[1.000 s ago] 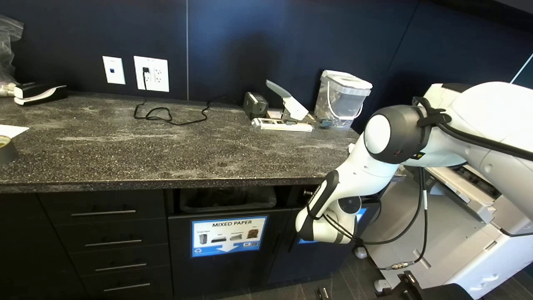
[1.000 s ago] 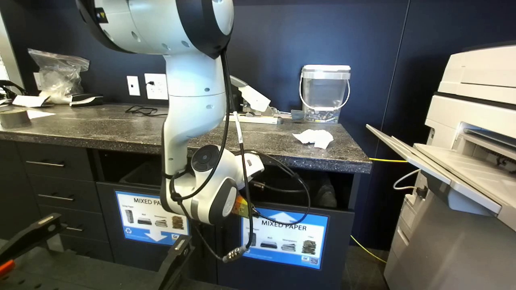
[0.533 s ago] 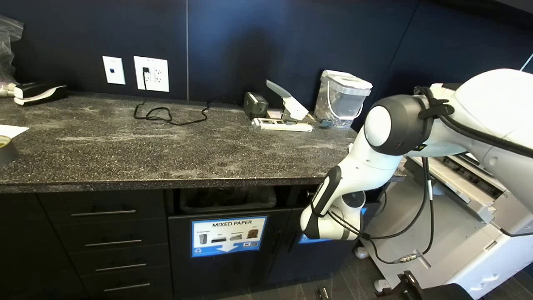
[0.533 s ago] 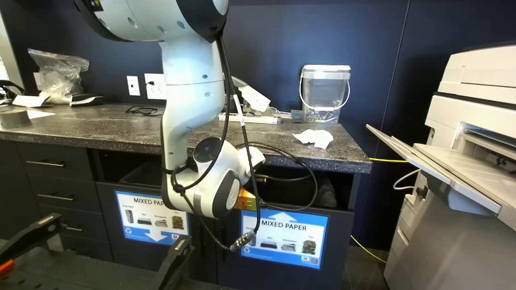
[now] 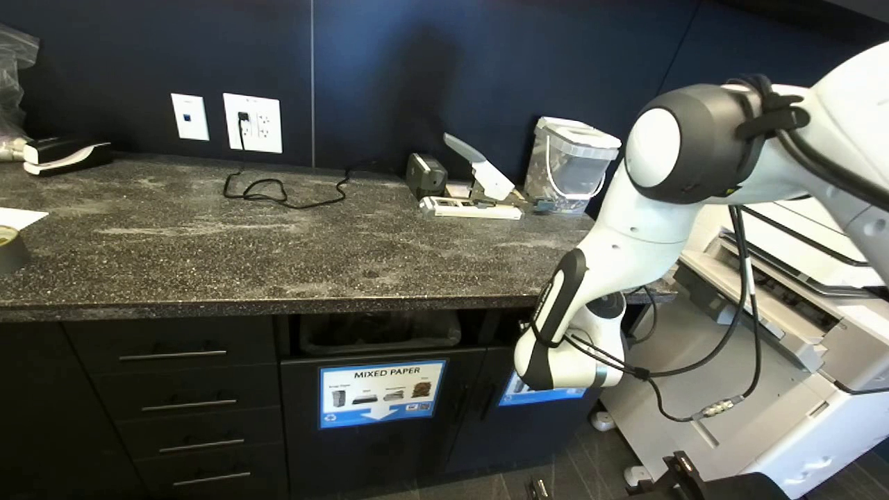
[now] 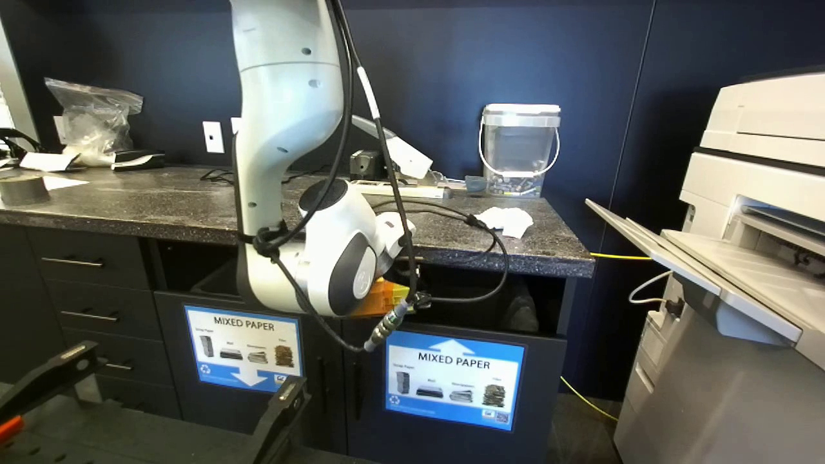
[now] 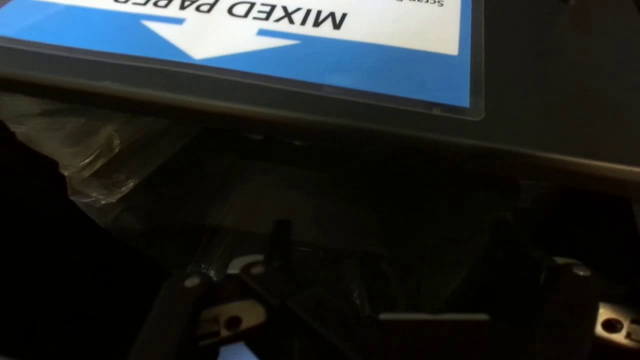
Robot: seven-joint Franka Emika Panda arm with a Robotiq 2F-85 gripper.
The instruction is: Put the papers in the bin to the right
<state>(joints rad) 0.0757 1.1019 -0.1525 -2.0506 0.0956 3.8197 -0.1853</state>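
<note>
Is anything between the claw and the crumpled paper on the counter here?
Yes: the counter's front edge. The crumpled paper lies on top, while the claw is lower, at the right bin. In an exterior view the arm's cable crosses the paper's left end; its clearance is unclear.

Quite a cluttered counter (image 5: pixel 298 257) here
Clear bucket (image 6: pixel 519 147) just beside the stapler (image 5: pixel 492 184); tape roll (image 6: pixel 24 191) near a white sheet (image 5: pixel 19 217).

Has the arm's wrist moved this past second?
Yes, upward: in an exterior view, the wrist no longer dips below the top of the up-arrow MIXED PAPER sign.
</note>
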